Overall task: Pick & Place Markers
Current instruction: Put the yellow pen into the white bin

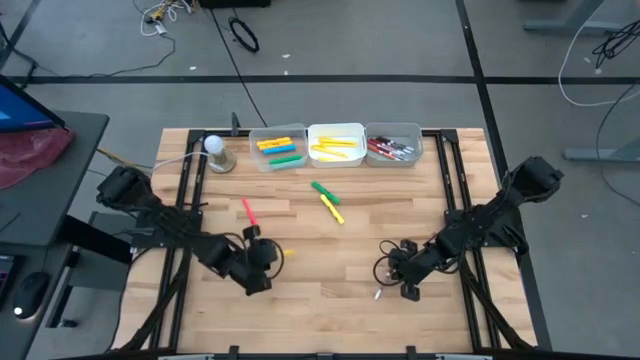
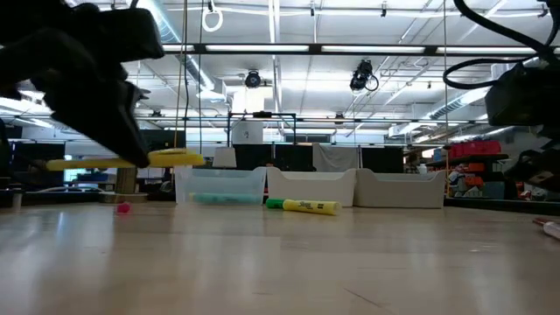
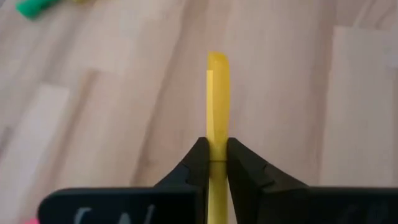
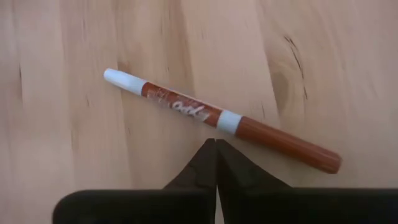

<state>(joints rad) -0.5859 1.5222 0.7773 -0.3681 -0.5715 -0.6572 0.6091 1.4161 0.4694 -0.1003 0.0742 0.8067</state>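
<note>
- My left gripper [image 3: 212,155] is clamped on a yellow marker [image 3: 217,106], which sticks out forward between the fingers, lifted off the table [image 1: 330,270] near its front-left part.
- My right gripper [image 4: 216,152] is pinched fully closed with nothing in it, just beside a brown marker [image 4: 217,118] with a white cap lying flat on the wood at the front right.
- Mid-table I see a green marker [image 1: 322,189] and a second yellow one [image 1: 332,208] touching, and a pink marker [image 1: 249,212] to their left.
- Three bins [image 1: 336,146] along the far edge hold more markers.
</note>
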